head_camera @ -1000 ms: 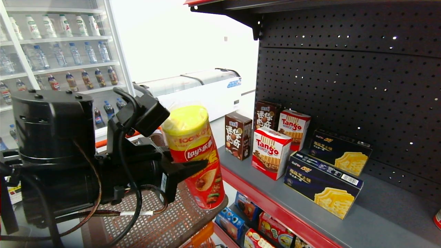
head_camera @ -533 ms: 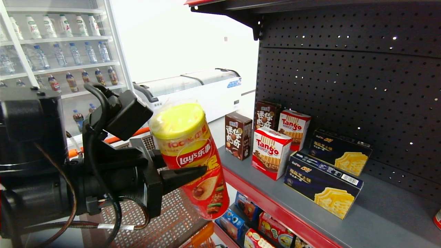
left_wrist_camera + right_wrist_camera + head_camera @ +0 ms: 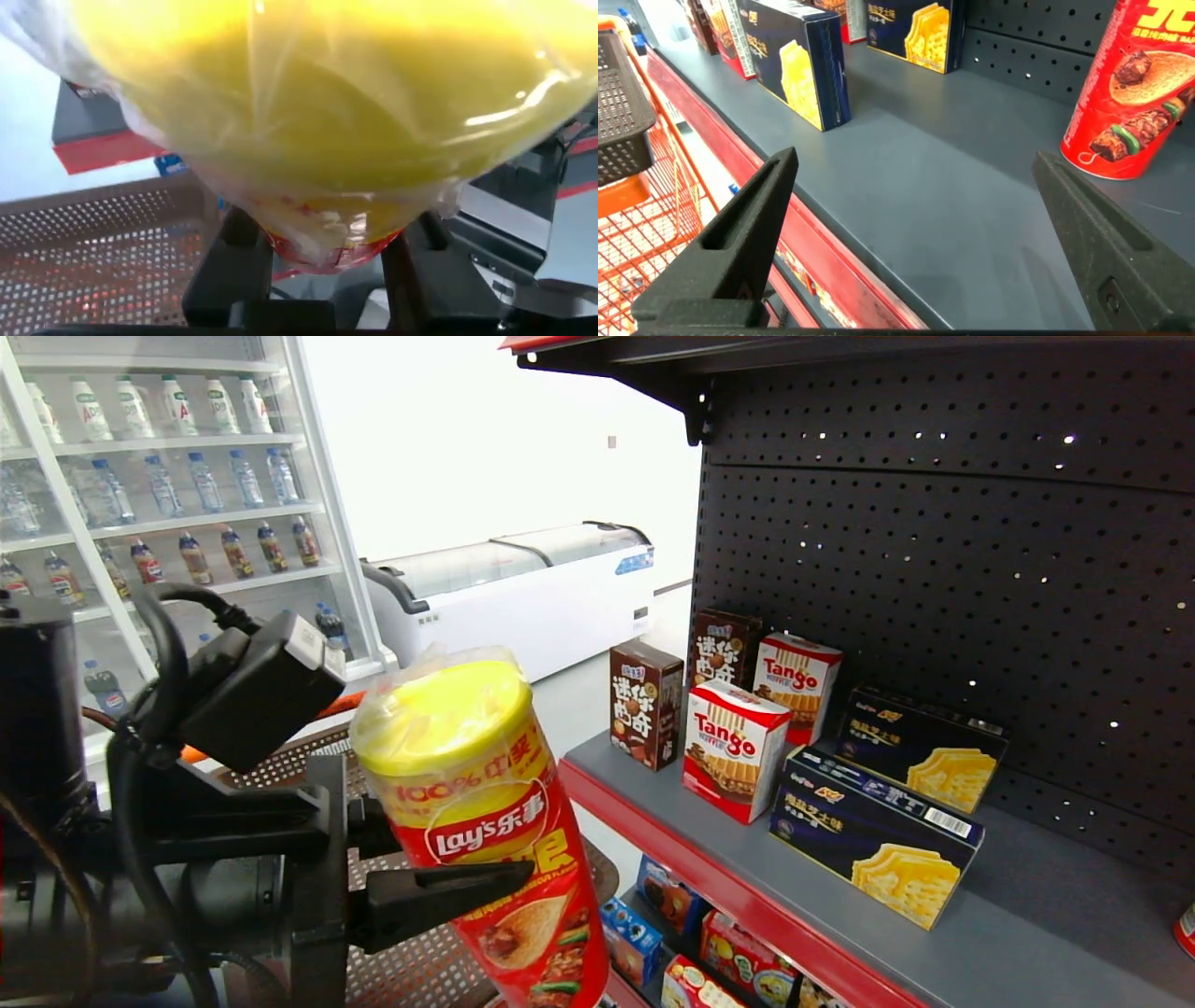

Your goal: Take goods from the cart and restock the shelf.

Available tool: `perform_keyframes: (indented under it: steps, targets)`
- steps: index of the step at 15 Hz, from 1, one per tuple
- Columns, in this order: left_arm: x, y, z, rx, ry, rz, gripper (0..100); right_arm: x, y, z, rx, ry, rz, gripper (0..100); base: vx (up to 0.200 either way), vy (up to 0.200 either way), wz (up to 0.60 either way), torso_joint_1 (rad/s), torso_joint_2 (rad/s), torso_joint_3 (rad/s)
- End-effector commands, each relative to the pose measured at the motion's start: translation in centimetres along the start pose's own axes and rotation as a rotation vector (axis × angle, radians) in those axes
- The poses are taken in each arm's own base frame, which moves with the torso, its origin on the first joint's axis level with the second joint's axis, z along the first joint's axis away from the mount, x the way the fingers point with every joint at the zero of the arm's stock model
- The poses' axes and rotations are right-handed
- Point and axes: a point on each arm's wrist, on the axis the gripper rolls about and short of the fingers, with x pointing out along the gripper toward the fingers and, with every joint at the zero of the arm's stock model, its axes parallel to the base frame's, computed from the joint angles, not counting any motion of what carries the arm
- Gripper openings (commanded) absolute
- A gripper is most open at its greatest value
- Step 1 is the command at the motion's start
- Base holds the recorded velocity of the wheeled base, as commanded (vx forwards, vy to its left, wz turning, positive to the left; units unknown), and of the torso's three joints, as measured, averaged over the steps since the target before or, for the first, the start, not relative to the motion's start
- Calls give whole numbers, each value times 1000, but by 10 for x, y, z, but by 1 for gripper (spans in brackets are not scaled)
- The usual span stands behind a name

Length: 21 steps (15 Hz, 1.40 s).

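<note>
My left gripper (image 3: pixel 495 870) is clamped on the cylindrical chips can (image 3: pixel 467 775). The can is glossy red with a yellow lid under crinkled film and sits at eight o'clock in the head view, against the perforated cart (image 3: pixel 411 966). My right gripper (image 3: pixel 915 177), matte black, stands spread wide over the smooth grey shelf (image 3: pixel 709 859) at four o'clock.
</note>
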Motion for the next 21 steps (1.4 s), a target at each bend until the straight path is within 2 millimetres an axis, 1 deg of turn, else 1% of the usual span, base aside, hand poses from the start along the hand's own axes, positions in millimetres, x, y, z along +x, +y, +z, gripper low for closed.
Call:
perform_keyframes:
  steps: [1, 5, 9, 15, 20, 21]
  targets:
    - [-7, -1, 5, 15, -35, 10, 0, 0, 0, 0, 0, 2, 0, 100, 0, 0, 0, 0, 0, 0]
    - [-5, -3, 5, 19, -37, -2, 0, 0, 0, 0, 0, 2, 0, 100, 0, 0, 0, 0, 0, 0]
    - [-6, -4, 2, 18, -33, -28, 0, 0, 0, 0, 0, 2, 0, 100, 0, 0, -600, -2, 1, 6]
    - [-7, -4, 4, 22, -41, -30, 0, 0, 0, 0, 0, 2, 0, 100, 0, 0, -600, 5, 0, 4]
    - [-6, -4, 2, 16, -33, -30, 0, 0, 0, 0, 0, 2, 0, 100, 0, 0, -600, 5, 2, 4]
    - [-6, -4, 1, 15, -31, -28, 0, 0, 0, 0, 0, 2, 0, 100, 0, 0, 0, 0, 0, 0]
